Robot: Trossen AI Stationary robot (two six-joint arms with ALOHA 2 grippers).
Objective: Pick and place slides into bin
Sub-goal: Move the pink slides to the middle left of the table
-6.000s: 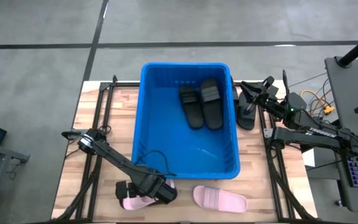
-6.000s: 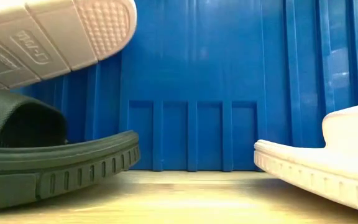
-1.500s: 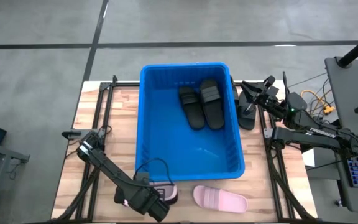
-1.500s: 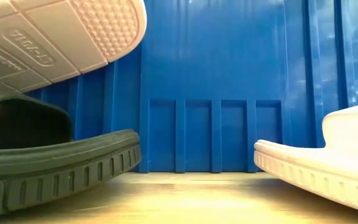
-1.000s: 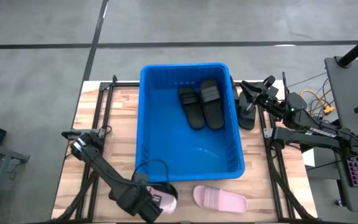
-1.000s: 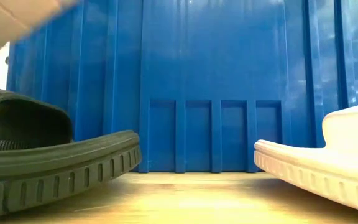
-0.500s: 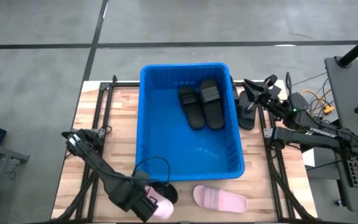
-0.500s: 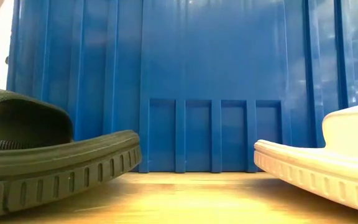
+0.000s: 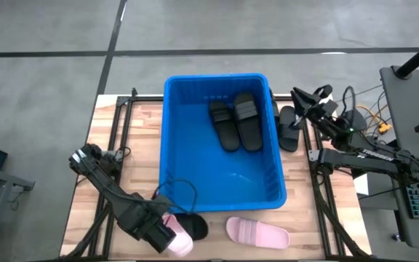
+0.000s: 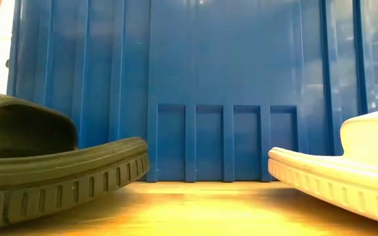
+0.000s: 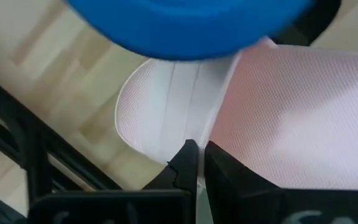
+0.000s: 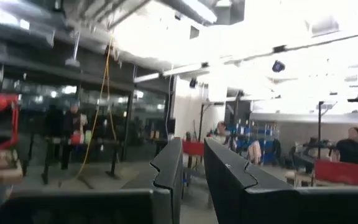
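Slides: a pink slide (image 9: pixel 178 241) is pinched in the left gripper (image 9: pixel 172 236) fingers beside the bin (image 9: pixel 220 195); the right gripper (image 9: pixel 302 97) fingers stand slightly apart, empty.

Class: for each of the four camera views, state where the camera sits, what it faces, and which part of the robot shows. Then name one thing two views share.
High view: overhead, looking down on the bin, both arms in sight.
Low view: at tabletop height, facing the bin wall between a black slide and a pink slide; no robot part shows.
Left wrist view: on the left arm, left gripper shut on the held pink slide.
Right wrist view: on the right arm, right gripper raised, facing the room.
Shared: high and low views both show the bin.
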